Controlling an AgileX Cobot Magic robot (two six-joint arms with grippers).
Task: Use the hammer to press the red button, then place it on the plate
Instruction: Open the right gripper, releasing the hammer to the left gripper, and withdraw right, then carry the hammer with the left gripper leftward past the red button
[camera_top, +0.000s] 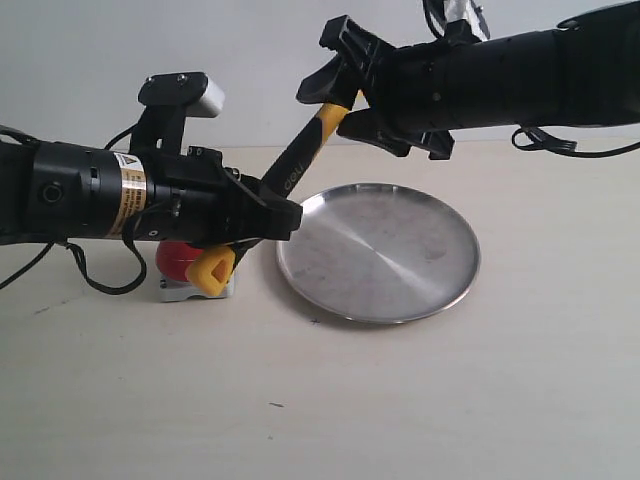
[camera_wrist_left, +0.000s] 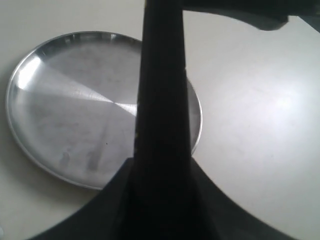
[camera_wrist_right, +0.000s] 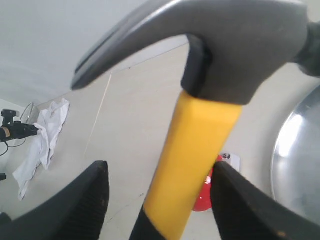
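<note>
My left gripper is clamped on the black lower handle of the hammer. Its long axis slants from the yellow looped end, low and just in front of the red button, up to the dark head. My right gripper is nearer that head, spread open around the yellow neck with a gap on each side. The shiny plate lies on the bench near the button.

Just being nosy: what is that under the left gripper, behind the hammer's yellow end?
The red button. The left gripper and the yellow loop of the hammer cover its top and one side, so whether anything touches it cannot be seen.
</note>
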